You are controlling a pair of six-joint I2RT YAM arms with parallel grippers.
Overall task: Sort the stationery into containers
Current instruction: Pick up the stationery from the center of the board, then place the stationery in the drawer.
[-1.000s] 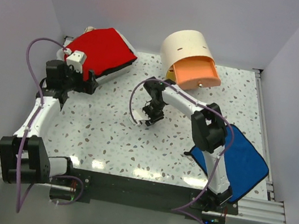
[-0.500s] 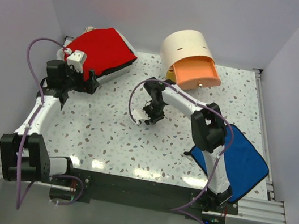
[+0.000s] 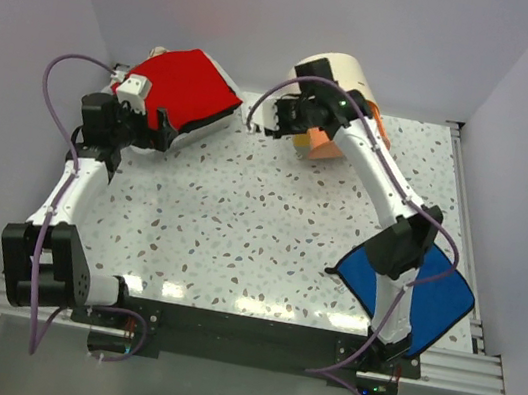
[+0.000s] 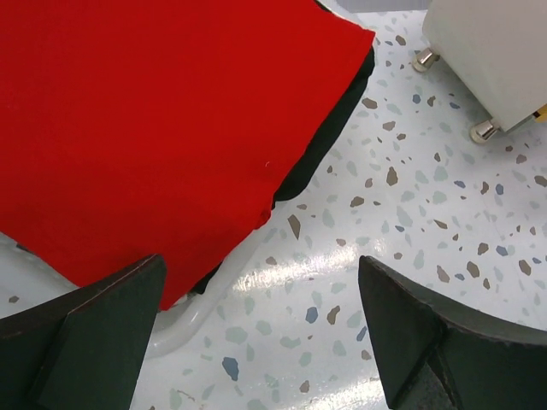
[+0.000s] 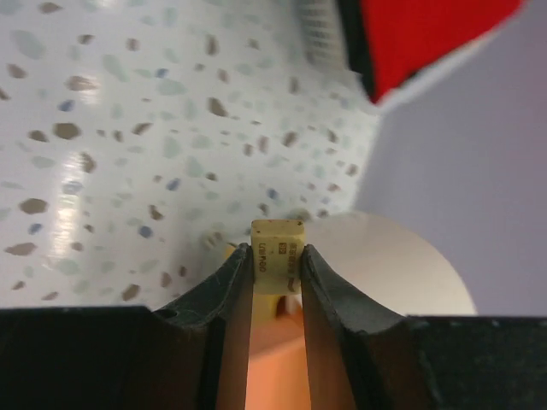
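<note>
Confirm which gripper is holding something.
The right gripper: it pinches a small tan cube near the cream drum. The left gripper stands wide open and empty beside the red-topped case.

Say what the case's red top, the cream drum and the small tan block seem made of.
Red top: cloth, matte, no glare, soft folded edge. Cream drum: probably plastic, smooth, faint sheen. Tan block: perhaps eraser rubber, matte, with small printed lettering.

The middle of the table (image 3: pixel 229 222) was seen open. The far edge was blocked by the red-topped case (image 3: pixel 186 86) and the cream drum (image 3: pixel 343 77), and the gap between them was filled by the right gripper (image 3: pixel 260 119). The right side was crossed by the right arm (image 3: pixel 381 174).
</note>
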